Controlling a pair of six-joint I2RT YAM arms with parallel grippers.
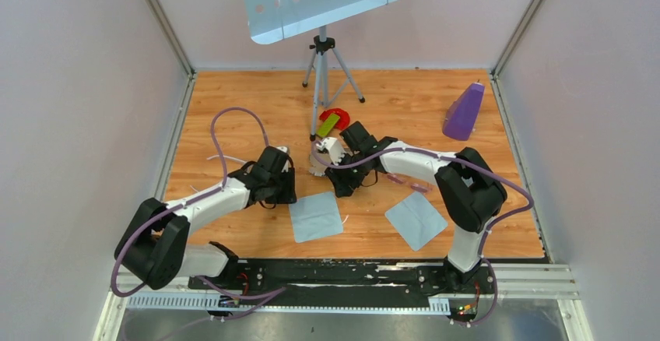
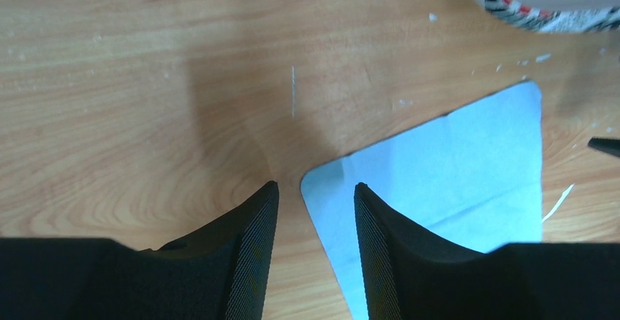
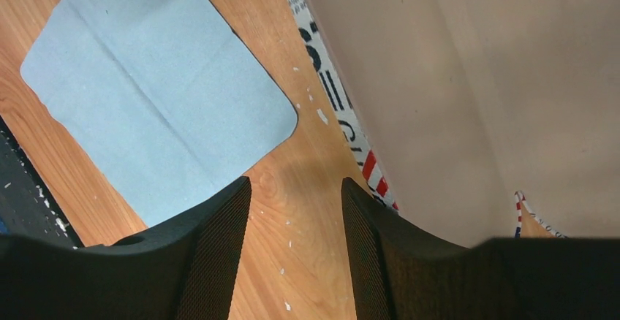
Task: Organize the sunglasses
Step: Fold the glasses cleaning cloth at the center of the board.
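Both tools are open and hold nothing over a wooden counter (image 1: pixel 233 100).
The white container (image 3: pixel 439 79) has black letters and red stripes on its edge, cut off and too hard to read. The left tool (image 2: pixel 316 188) and the right tool (image 3: pixel 295 183) each show two bumpy black fingers standing apart. The sunglasses (image 1: pixel 408 184) are a thin pink line right of centre in the top view, partly hidden under the right arm (image 1: pixel 420 162), just above a flat blue-grey cloth (image 1: pixel 416 219).

Pale blue cloth (image 1: pixel 315 216), purple wedge (image 1: pixel 465 111), wood-grain table (image 1: pixel 233 92)
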